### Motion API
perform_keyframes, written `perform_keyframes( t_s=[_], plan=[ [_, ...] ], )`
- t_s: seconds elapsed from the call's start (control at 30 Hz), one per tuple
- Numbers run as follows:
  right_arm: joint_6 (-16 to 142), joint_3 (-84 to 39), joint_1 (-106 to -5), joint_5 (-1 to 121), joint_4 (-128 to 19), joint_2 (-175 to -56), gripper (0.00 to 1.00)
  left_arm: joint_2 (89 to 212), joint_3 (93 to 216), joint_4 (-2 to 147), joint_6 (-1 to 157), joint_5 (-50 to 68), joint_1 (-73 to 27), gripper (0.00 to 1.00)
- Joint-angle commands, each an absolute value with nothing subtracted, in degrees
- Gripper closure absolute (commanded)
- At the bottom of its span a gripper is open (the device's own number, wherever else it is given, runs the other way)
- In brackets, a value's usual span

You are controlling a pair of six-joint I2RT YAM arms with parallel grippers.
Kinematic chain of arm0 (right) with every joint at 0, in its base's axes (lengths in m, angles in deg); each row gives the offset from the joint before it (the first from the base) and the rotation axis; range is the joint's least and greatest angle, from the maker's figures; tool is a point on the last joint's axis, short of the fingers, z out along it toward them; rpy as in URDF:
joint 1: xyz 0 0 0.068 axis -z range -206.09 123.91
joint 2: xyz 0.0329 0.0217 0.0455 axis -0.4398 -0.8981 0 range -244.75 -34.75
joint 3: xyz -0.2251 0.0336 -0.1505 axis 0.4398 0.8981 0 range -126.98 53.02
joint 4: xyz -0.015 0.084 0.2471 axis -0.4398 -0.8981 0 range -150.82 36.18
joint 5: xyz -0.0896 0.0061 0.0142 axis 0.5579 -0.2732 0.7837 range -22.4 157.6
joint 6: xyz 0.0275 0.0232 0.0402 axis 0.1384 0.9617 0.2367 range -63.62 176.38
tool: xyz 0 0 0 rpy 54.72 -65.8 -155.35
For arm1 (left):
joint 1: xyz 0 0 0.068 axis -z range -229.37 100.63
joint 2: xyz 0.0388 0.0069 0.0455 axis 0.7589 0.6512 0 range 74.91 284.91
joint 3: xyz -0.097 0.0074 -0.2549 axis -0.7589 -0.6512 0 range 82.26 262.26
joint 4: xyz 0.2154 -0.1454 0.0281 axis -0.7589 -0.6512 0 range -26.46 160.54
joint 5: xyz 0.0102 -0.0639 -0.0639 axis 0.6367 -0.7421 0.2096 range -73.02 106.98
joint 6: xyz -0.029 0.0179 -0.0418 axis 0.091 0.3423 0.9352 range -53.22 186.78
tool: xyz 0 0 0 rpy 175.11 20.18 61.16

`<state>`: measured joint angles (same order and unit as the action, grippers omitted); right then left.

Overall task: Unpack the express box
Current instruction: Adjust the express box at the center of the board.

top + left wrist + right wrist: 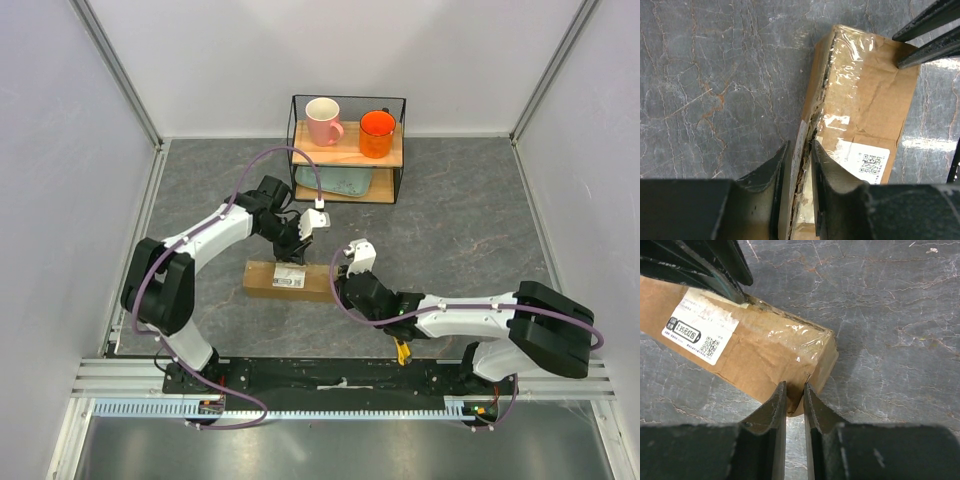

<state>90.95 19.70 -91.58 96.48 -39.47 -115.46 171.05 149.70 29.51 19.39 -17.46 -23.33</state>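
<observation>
Black fingers of the left gripper (799,172) are part open astride the slit long edge of the express box (265,280), with a thin lip of cardboard between them. The box lies flat on the grey table (890,315), in the middle, between the two arms. The right gripper (794,400) has its fingers drawn close together at the box's near end corner. I cannot tell whether they actually grasp the cardboard or only rest against it.

Trouble, as I judge it, would come from the shiny tape (850,50) wrapped over the end. If it holds where the seam is not cut through, a pull by the left arm would lift or drag the whole box rather than open it. The lip could also tear off, since it is so thin. A weak hold at the corner would let the box swing round.

Writing: the white label (700,330) carries a QR code and a black badge that seems to read 135 followed by Chinese characters. The small print is too fine to read.
</observation>
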Motion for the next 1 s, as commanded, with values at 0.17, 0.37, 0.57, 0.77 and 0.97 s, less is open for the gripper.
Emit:
perform_keyframes(
  t_s=[0.17, 0.37, 0.57, 0.77, 0.97],
  plan=[
    [91.8, 25.6, -97.1, 90.71, -53.03, -122.03, 0.98, 175.8, 152.13, 33.11, 15.54, -10.62, -26.07, 0.73],
    [91.97, 23.93, -99.47, 91.77, -53.65, -124.31, 1.0, 177.39, 152.32, 32.75, 15.8, -11.15, -27.92, 0.73],
    [92.77, 23.67, -100.01, 91.68, -55.23, -125.28, 1.0, 176.43, 151.61, 31.96, 15.02, -12.11, -28.89, 0.73],
    [93.56, 23.58, -100.27, 93.52, -56.46, -123.97, 1.0, 172.65, 159.42, 21.61, 12.83, -19.13, -32.84, 0.66],
    [93.47, 23.49, -101.59, 96.6, -58.13, -121.24, 1.0, 171.41, 158.39, 7.09, 2.38, -23.98, -35.22, 0.61]
  ],
)
